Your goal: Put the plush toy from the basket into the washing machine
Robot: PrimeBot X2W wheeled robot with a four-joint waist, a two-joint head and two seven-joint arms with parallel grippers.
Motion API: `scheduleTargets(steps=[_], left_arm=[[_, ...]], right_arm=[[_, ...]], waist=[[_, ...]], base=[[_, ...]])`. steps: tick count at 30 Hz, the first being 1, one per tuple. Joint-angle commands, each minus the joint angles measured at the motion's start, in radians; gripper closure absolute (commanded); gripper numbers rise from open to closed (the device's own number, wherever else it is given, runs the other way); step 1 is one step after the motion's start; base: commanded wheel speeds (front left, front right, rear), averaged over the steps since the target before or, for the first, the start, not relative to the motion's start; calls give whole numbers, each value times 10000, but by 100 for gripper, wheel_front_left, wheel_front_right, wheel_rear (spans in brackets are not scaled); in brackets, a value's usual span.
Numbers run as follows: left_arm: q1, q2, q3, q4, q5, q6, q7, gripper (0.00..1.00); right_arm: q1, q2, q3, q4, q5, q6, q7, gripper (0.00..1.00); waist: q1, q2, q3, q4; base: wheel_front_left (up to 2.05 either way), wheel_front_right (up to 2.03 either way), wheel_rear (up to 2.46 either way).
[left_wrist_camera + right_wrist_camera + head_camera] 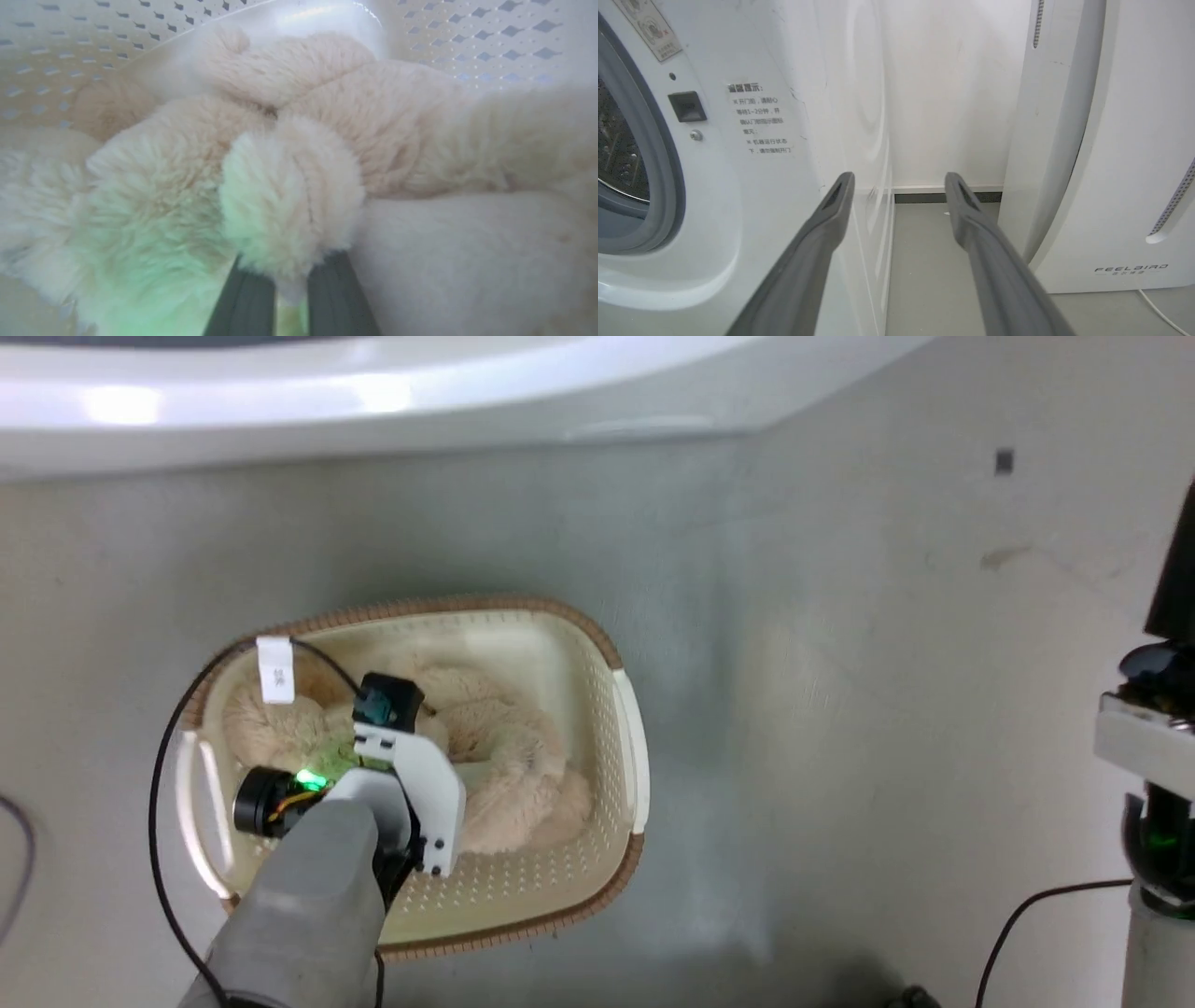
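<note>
The plush toy (509, 747) lies curled in the cream basket (627, 709) on the floor, filling most of its inside. My left arm reaches down into the basket from the near side. In the left wrist view my left gripper (292, 280) is shut on a rounded furry limb of the plush toy (292, 186), and fur bulges over both dark fingers (245, 303). My right gripper (899, 179) hangs open and holds nothing, beside the washing machine (752, 196). The grey gasket (668, 177) and steel drum show at the left.
The washing machine's white front (373, 392) curves across the top of the head view, beyond the basket. A white appliance lettered FEELBIRD (1129, 186) stands to the right, with a narrow floor gap (924, 261) between. My right arm (1153, 747) and a black cable (1027, 910) are at the right edge.
</note>
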Motion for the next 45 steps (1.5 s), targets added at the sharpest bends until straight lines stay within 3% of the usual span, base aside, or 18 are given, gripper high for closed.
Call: scheduleTargets(steps=[1, 14, 26, 32, 45], left_arm=[[212, 20, -28, 21, -73, -92, -165, 100], [1551, -306, -615, 21, -39, -303, -1905, 100], [2645, -543, -997, -453, -8, -110, -2969, 100], [2991, -540, -952, -1630, 16, 150, -3019, 100], [3912, 66, -172, -5085, 318, 1031, -3024, 100]], right_arm=[[184, -4, 37, 124, 16, -9, -44, 0], [1459, -4, 38, 859, -23, -9, -44, 0], [2977, -4, -243, 1143, -32, -9, -44, 0], [3457, -4, -312, 1218, -32, -9, -44, 0], [4034, -4, -316, 1284, 81, -9, -44, 0]], waist=[[-1, 0, -677, 56], [-1, 0, -3441, 577], [-1, 0, -5763, 1187], [-1, 0, -6461, 1387], [-1, 0, -7353, 1391]], base=[[0, 0, 0], [0, 0, 0], [0, 0, 0], [0, 0, 0], [0, 0, 0]])
